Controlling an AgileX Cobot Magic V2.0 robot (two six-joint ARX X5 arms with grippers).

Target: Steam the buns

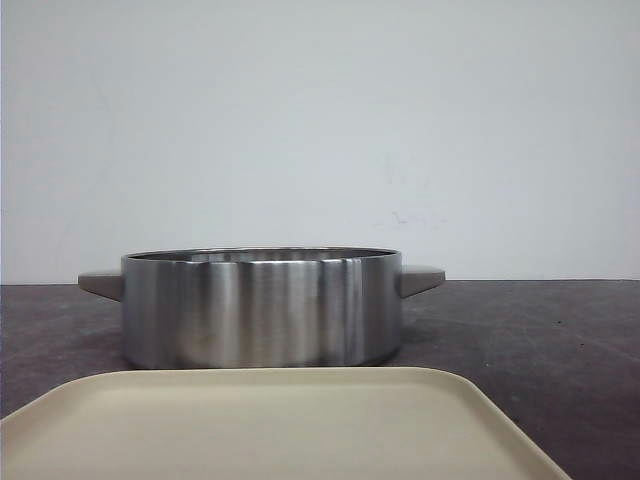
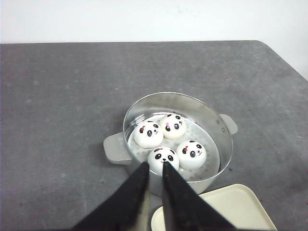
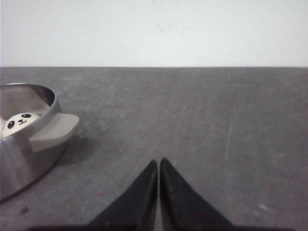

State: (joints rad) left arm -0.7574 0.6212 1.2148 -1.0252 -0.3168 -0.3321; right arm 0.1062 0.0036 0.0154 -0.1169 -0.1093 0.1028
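Four white panda-faced buns lie inside the steel pot (image 2: 226, 144) on its perforated floor: two farther ones (image 2: 148, 134) (image 2: 173, 126) and two nearer ones (image 2: 191, 154) (image 2: 162, 158). My left gripper (image 2: 155, 165) hangs above the pot's near rim, its jaws a little apart and empty. My right gripper (image 3: 158, 161) is shut and empty over bare table, off to the side of the pot (image 3: 19, 159), where one bun (image 3: 19, 121) peeks over the rim. In the front view the pot (image 1: 260, 310) hides the buns and neither gripper shows.
A cream tray (image 1: 270, 430) lies just in front of the pot; its corner shows in the left wrist view (image 2: 231, 207). The pot has two grey side handles (image 2: 115, 149) (image 3: 55, 127). The dark grey table (image 2: 62, 96) ends at a white wall.
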